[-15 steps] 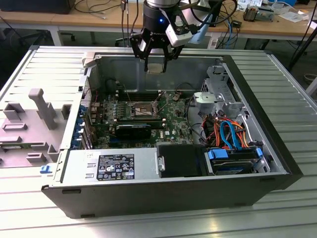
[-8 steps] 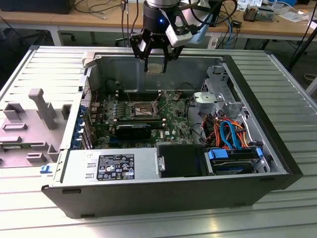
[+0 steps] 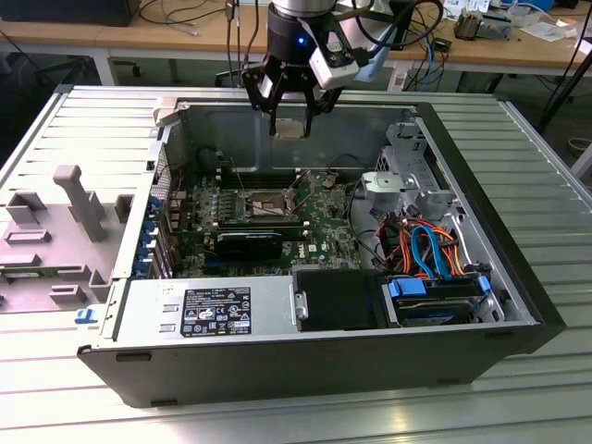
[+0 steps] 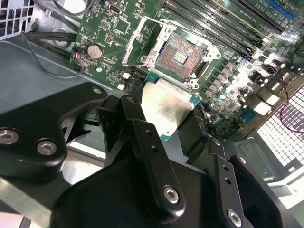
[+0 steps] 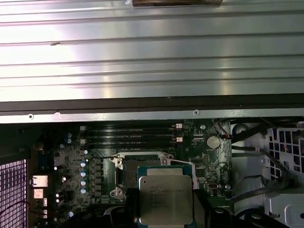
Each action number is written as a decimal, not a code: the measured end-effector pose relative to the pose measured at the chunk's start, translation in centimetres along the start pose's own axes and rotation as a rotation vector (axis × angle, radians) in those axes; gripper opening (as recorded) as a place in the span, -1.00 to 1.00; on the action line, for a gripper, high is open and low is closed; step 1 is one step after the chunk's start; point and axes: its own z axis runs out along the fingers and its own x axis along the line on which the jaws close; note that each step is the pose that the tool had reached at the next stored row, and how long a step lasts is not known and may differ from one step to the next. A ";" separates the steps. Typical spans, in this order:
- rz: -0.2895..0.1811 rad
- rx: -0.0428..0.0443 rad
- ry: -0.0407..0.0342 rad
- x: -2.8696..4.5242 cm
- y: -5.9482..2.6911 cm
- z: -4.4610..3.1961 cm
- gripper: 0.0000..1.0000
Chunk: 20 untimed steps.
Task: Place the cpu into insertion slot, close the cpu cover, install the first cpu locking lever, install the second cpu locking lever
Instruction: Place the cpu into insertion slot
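The cpu [image 3: 291,129] hung in the air, shiny grey top up. The gripper [image 3: 292,123] pinched it at 2 sides with its black fingers [image 4: 137,124]. It was high over the insertion slot [image 4: 183,53] and did not touch it. The slot lay open on the green board [image 4: 114,35], and its dark middle showed. The cpu cover [image 4: 137,43] stood tipped up at 1 side of the slot. Long black memory sticks [image 4: 223,23] lay just beside the slot. All of this sat inside an open computer case [image 3: 305,361] on a grey table [image 3: 546,148]. Blue and orange cables [image 3: 427,248] were bunched on the exterior view's right.
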 end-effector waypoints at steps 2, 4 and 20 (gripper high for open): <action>0.000 -0.0001 -0.0001 0.00 -0.03 0.03 0.09; 0.000 0.0001 0.0000 0.00 -0.06 0.05 0.09; 0.000 0.0000 0.0000 0.19 -0.21 1.11 0.09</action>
